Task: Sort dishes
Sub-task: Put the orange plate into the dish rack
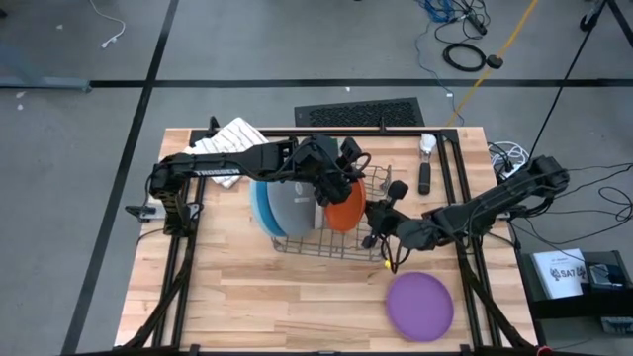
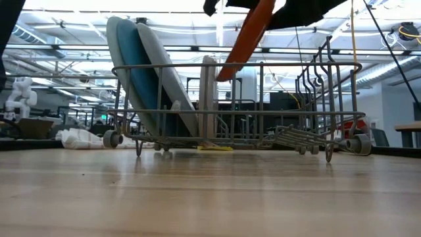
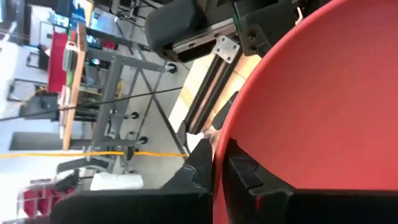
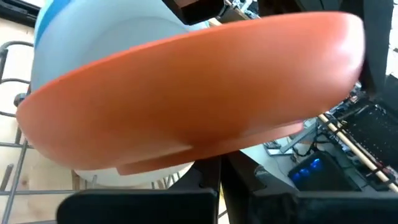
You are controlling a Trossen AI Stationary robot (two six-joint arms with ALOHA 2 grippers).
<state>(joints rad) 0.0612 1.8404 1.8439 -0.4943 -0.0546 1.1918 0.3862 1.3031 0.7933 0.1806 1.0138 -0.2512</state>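
Orange plate [image 1: 345,212] hangs tilted over the rack [image 1: 376,244], above its right half, rim clamped in the closed left pincer [image 1: 334,188]; low view shows its lower edge just below the top wire, not yet in a slot. Right pincer [image 1: 374,237] is shut just right of the plate, by the rack's near right side; whether it touches the plate I cannot tell. Blue and grey plates [image 1: 287,210] already stand on edge in the rack's left half; purple plate [image 1: 419,303] lies flat on the bench [image 1: 247,297], near right. To do it well, my judgement: stand the orange plate upright, line its edge with a free slot right of the off-white plate [image 2: 208,99], lower slowly, release only once it is seated between the wires.
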